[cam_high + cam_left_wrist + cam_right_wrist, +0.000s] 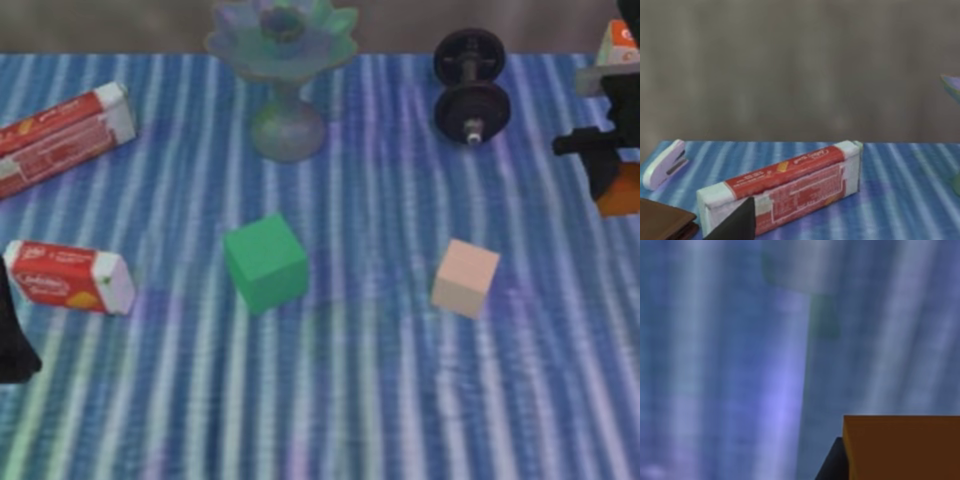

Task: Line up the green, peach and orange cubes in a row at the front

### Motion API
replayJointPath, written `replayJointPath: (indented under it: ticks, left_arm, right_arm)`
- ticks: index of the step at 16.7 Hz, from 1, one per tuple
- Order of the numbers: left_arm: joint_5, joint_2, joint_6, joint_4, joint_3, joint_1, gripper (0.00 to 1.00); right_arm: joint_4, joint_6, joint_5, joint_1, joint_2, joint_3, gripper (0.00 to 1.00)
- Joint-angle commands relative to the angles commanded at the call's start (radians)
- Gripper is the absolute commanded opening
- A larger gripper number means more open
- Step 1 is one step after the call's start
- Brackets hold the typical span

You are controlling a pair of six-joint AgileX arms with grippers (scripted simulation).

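At the table's right edge, right claw grips the orange cube.

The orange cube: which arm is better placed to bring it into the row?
The right. Its hand is at the table's right edge with the orange cube against it, near the peach cube. The left hand sits at the far left edge.

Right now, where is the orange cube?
The orange cube is at the top view's far right edge, held in the right pincer, right of the dumbbell and beyond the peach cube.
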Motion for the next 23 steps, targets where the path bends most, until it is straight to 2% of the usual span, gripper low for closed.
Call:
replayJointPath:
  ticks: [3, 6, 9, 15, 18, 23]
  left_arm:
    - [0.0, 0.0, 0.0, 0.0, 0.0, 0.0, 1.0]
    - [0.0, 0.0, 0.0, 0.0, 0.0, 0.0, 1.0]
    - [0.0, 0.0, 0.0, 0.0, 0.0, 0.0, 1.0]
    - [0.0, 0.0, 0.0, 0.0, 0.0, 0.0, 1.0]
    - [0.0, 0.0, 0.0, 0.0, 0.0, 0.0, 1.0]
    - [0.0, 0.0, 0.0, 0.0, 0.0, 0.0, 1.0]
  right_arm:
    - [0.003, 0.004, 0.0, -0.003, 0.002, -0.004, 0.0]
    - [0.014, 0.073, 0.001, 0.06, -0.036, -0.054, 0.0]
    - [0.037, 0.219, 0.005, 0.183, -0.116, -0.161, 0.0]
    - [0.095, 0.594, 0.012, 0.486, -0.32, -0.439, 0.0]
    - [0.124, 0.713, 0.017, 0.596, -0.404, -0.539, 0.0]
    - [0.132, 0.74, 0.018, 0.623, -0.428, -0.565, 0.0]
